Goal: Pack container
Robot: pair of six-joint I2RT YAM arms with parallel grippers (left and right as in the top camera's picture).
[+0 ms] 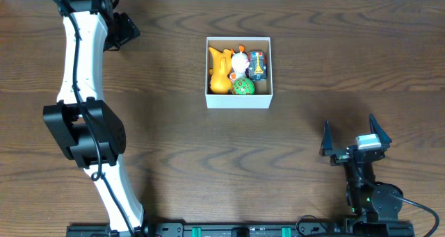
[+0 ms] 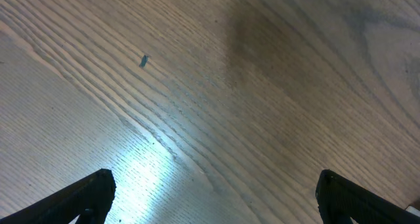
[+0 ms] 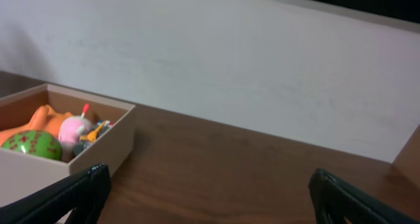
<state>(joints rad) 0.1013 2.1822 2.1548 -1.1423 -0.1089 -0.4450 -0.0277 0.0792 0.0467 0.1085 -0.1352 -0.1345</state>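
- Container point(image 1: 238, 101): a square, shallow box with white walls and a brown inside. It stands on the wooden surface point(image 1: 327, 49), at mid-width and toward the far edge in the overhead view. It is well apart from both claws.
- Contents, overhead view: a yellow toy point(image 1: 221, 73) lies along the left wall. A white and pink figure point(image 1: 240, 59) sits at the middle. A blue toy car point(image 1: 258, 65) lies by the right wall. A green ball point(image 1: 243, 87) rests at the near wall, between the yellow toy and the car.
- Left arm point(image 1: 78, 63): a white link reaches from the near edge to the far left corner of the surface.
- Left claw point(image 1: 124, 30): it sits at the far left and points almost straight down at the bare table. In the left wrist view point(image 2: 216, 199) the two black tips stand wide apart at the frame's lower corners, with nothing between them. Below lies bare wood grain with a small dark speck point(image 2: 144, 61).
- Right claw point(image 1: 351, 135): it sits near the right front of the surface with its jaws spread wide and empty.
- Right wrist view: the right claw point(image 3: 213, 196) faces a pale wall point(image 3: 249, 66). The container point(image 3: 108, 148) appears at the left edge, and the ball, figure and yellow toy show above its rim.
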